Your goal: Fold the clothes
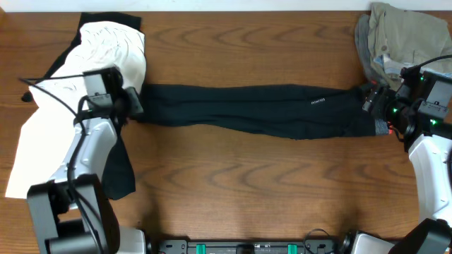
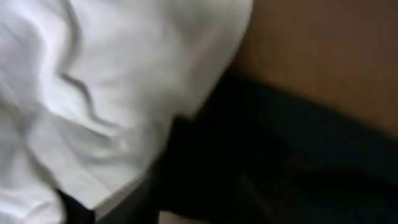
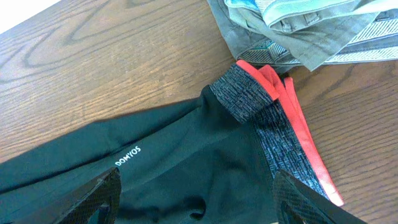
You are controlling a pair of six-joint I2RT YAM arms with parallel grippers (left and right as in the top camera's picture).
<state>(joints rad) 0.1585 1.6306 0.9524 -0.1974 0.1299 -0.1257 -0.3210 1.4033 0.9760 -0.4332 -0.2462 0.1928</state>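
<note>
Dark leggings (image 1: 261, 109) lie stretched in a long band across the table. My left gripper (image 1: 133, 104) sits at their left leg end, next to a white garment (image 1: 113, 49). Its wrist view is blurred: dark cloth (image 2: 261, 162) bunches up close to the camera beside the white garment (image 2: 93, 81), and the jaws are opening. My right gripper (image 3: 198, 202) is wide open and hovers over the waist end of the leggings (image 3: 186, 162), near the grey and red waistband (image 3: 273, 118). In the overhead view it is at the right (image 1: 376, 107).
A pile of khaki and grey clothes (image 1: 402, 35) lies at the back right, also in the right wrist view (image 3: 298, 31). A white sheet (image 1: 39, 148) and a black cloth (image 1: 120, 173) lie by the left arm. Bare wood shows in front of the leggings.
</note>
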